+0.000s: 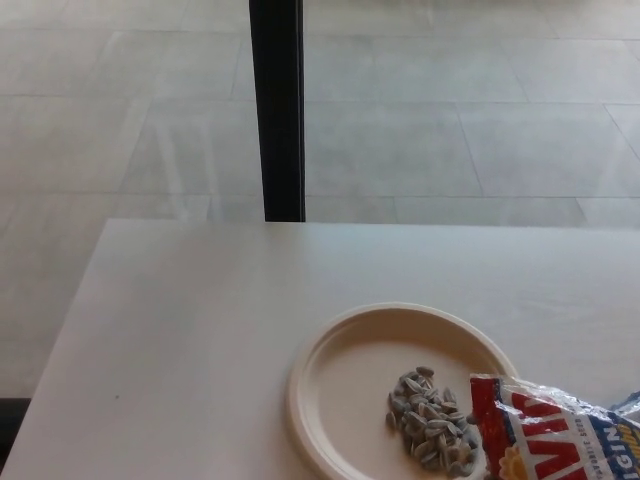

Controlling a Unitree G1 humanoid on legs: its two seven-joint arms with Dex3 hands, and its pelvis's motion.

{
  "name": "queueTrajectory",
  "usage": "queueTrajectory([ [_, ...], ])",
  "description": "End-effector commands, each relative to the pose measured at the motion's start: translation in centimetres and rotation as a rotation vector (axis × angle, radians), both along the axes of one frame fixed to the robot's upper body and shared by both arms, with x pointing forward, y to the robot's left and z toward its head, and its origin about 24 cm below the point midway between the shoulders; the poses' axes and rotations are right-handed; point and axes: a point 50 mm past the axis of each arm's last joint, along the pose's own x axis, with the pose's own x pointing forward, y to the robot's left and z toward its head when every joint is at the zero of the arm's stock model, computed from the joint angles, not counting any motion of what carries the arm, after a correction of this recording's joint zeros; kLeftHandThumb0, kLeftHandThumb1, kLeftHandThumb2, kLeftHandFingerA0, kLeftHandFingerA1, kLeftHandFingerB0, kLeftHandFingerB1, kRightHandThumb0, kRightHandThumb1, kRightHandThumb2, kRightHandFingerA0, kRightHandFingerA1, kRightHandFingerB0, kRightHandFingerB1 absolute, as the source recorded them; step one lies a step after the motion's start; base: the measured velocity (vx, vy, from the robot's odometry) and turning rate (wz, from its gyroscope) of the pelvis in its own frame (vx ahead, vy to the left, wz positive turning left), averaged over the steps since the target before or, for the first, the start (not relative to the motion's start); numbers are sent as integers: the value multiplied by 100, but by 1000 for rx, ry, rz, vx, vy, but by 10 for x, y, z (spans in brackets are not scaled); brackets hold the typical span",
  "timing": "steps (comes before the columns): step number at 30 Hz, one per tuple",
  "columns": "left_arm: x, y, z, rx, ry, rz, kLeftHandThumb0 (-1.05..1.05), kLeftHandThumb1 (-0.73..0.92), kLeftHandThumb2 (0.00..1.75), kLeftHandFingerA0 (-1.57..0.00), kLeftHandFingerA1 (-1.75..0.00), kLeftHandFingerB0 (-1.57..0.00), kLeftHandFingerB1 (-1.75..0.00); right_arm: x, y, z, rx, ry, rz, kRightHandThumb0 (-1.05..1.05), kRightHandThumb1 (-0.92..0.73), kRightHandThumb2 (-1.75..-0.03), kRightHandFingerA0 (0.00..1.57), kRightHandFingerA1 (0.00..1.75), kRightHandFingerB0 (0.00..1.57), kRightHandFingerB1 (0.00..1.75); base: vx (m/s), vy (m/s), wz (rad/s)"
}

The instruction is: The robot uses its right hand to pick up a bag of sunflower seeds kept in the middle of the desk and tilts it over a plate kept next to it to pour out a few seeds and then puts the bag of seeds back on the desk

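A cream plate [340, 370] lies on the white desk [200, 320] at the lower middle of the head view. A small heap of sunflower seeds [432, 420] rests on its right half. The red, white and silver seed bag [555, 440] shows at the bottom right corner, its open mouth just over the plate's right rim beside the heap. Most of the bag is cut off by the picture's edge. Neither of my hands shows, and nothing holds the bag.
A black post [276, 110] stands behind the desk's far edge. Beyond it is a pale tiled floor [450, 120]. The desk's left edge runs down toward the bottom left corner.
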Motion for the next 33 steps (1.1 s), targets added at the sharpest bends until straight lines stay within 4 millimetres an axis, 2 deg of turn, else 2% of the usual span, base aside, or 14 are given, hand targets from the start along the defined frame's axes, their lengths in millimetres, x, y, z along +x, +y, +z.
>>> queueTrajectory([
  [1, -2, 4, 3, 23, -5, 9, -42, 42, 98, -43, -73, -35, -66, -35, -30, -5, 292, -72, -138, -45, -50, -72, 0, 0, 9, 38, 0, 0, 0],
  [6, -2, 3, 3, 16, -3, 0, -45, 54, 79, -40, -76, -37, -66, -61, -61, 1, 326, -179, -335, -59, -37, -77, 0, 19, 8, 42, 0, 0, 0],
  [9, -1, 2, 2, 29, -2, 7, -45, 54, 77, -44, -79, -40, -68, -88, -84, -1, 358, -283, -516, -57, -53, -75, 0, 2, 11, 38, 0, 0, 0],
  [10, -2, 1, 2, 28, 2, -4, -43, 43, 99, -42, -72, -37, -67, -95, -89, -3, 394, -332, -568, -57, -56, -77, 0, 2, 10, 38, 0, 0, 0],
  [11, -1, 1, 2, 29, 6, -6, -45, 54, 76, -44, -78, -39, -66, -102, -93, -5, 420, -374, -622, -56, -57, -78, 0, 1, 9, 36, 0, 0, 0],
  [14, -1, 1, 1, 35, 12, -15, -45, 41, 98, -44, -74, -37, -67, -116, -102, -13, 488, -471, -710, -56, -56, -79, 0, 5, 6, 32, 0, 0, 0],
  [17, -2, 0, 1, 22, 1, -2, -44, 44, 99, -41, -72, -33, -65, -150, -112, -49, 497, -558, -936, -56, -69, -60, 0, 0, 3, 29, 0, 0, 0],
  [19, -2, 1, 1, 21, 3, 7, -44, 43, 99, -41, -72, -36, -66, -164, -108, -73, 510, -547, -1046, -81, -49, -82, 0, 15, 5, 25, 0, 0, 0],
  [20, -2, 1, 0, 22, 1, 18, -45, 55, 76, -45, -79, -40, -67, -168, -106, -82, 536, -553, -1093, -82, -46, -83, 0, 16, 7, 31, 0, 0, 0],
  [23, 1, 2, 1, 19, -17, 27, -44, 44, 100, -42, -73, -31, -65, -180, -90, -119, 623, -492, -1221, -91, -57, -89, 0, 7, 3, 1, 0, 0, 0],
  [30, -1, 3, 1, 20, -1, 32, -51, 52, 92, -44, -75, -35, -65, -195, -49, -161, 687, -418, -1383, -58, -62, -84, 0, 15, 3, 18, 0, 0, 0],
  [31, 0, 4, 2, 17, -10, 33, -50, 51, 92, -45, -76, -34, -65, -200, -46, -165, 706, -373, -1384, -55, -76, -62, 0, 13, 0, 25, 0, 0, 0],
  [32, 1, 4, 2, 17, -9, 21, -49, 54, 92, -43, -74, -33, -64, -202, -44, -174, 682, -256, -1418, -64, -53, -93, 0, 31, 0, 34, 0, 0, 0],
  [33, 1, 5, 3, 20, -12, 19, -49, 54, 92, -43, -74, -33, -64, -203, -42, -176, 673, -225, -1420, -64, -53, -93, 0, 31, 0, 34, 0, 0, 0],
])
